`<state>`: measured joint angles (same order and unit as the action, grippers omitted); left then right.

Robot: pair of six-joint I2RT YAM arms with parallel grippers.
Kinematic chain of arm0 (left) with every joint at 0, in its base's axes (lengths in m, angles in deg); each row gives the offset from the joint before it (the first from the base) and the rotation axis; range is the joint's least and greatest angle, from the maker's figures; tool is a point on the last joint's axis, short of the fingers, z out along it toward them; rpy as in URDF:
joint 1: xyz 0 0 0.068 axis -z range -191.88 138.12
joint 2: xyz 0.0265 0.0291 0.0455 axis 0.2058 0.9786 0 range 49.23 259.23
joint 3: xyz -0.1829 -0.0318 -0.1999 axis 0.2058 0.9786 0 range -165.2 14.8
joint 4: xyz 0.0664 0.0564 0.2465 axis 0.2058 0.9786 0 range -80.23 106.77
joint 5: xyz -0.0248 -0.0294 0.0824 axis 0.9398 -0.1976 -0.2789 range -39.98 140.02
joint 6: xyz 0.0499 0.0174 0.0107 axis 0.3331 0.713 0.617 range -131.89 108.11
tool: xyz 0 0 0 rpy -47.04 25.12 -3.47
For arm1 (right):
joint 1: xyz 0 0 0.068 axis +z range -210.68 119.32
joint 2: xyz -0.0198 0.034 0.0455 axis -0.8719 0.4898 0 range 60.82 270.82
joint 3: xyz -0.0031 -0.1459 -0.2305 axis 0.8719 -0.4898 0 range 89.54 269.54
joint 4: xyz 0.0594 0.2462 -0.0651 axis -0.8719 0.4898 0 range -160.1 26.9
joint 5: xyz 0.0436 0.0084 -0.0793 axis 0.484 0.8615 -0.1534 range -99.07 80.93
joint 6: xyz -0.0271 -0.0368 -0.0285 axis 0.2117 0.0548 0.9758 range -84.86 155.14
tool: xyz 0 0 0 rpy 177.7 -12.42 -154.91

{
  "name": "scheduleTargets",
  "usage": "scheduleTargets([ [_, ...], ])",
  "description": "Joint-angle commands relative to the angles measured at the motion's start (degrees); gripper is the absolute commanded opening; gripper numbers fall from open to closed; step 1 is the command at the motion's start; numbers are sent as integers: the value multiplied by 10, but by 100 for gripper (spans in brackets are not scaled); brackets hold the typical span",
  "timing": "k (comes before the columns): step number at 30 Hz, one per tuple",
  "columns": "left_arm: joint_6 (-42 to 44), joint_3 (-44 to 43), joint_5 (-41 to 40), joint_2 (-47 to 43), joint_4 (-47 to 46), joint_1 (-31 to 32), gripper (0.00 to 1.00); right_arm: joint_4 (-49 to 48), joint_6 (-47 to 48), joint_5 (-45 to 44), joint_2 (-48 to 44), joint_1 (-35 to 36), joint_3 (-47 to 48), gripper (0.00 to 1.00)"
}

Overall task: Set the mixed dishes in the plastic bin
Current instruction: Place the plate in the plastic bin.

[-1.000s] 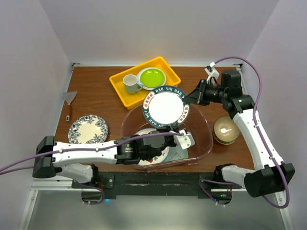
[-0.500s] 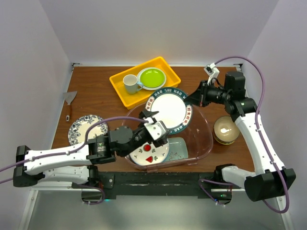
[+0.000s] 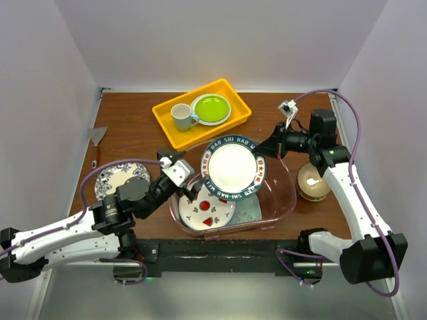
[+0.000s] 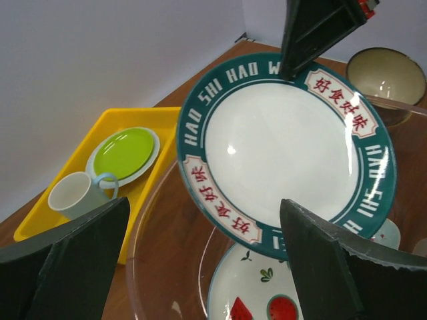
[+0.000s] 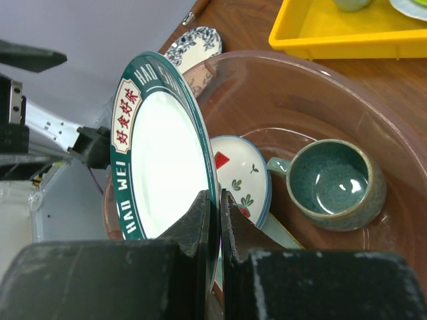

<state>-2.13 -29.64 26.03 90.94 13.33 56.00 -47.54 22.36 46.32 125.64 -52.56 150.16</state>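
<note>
— Teal-rimmed plate (image 3: 231, 168), white in the middle, with "HAO SHI HAO WEI" lettered round its border. We see it gripped at its upper right edge by the right gripper (image 5: 219, 203), whose fingers are clamped tight on the rim. It is tilted part way, white face up, over the plastic bin (image 3: 287, 193).

— We agree. And our left gripper (image 3: 183, 175)?

— Its fingers are spread wide and hold nothing. It sits at the bin's left rim, just beside the raised plate's lower left edge.

— What do we count inside the bin?

— The white plate with red-and-green motifs (image 3: 207, 213) lies flat at the near left. The mint-green tray (image 3: 248, 212) is to its right, and the two overlap. From the right wrist we also see the dark teal mug (image 5: 331, 185) standing upright on the bin's floor.

— And outside it?

— The blue-floral plate (image 3: 113, 179) lies flat on the wooden table (image 3: 133, 133) left of the bin, partly hidden by the left arm and its cable. The tan bowl (image 3: 314, 180) sits on the table just beside the bin's right wall. Behind the bin, the yellow tray (image 3: 167, 127) holds a white mug (image 3: 180, 116) and a lime-green plate (image 3: 211, 108). A scraper (image 3: 97, 141) lies near the table's left edge.
</note>
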Motion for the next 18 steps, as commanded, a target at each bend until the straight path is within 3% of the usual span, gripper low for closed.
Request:
scheduleTargets([
  [1,-6,36,-76,-45,3,-7,100,-80,-11,66,-18,-2,-23,0],
  [11,-10,84,-164,-111,-1,-22,100,-128,-25,84,-3,0,-69,0],
  [18,-29,84,-135,-82,10,-85,100,-140,-16,81,15,15,-79,0],
])
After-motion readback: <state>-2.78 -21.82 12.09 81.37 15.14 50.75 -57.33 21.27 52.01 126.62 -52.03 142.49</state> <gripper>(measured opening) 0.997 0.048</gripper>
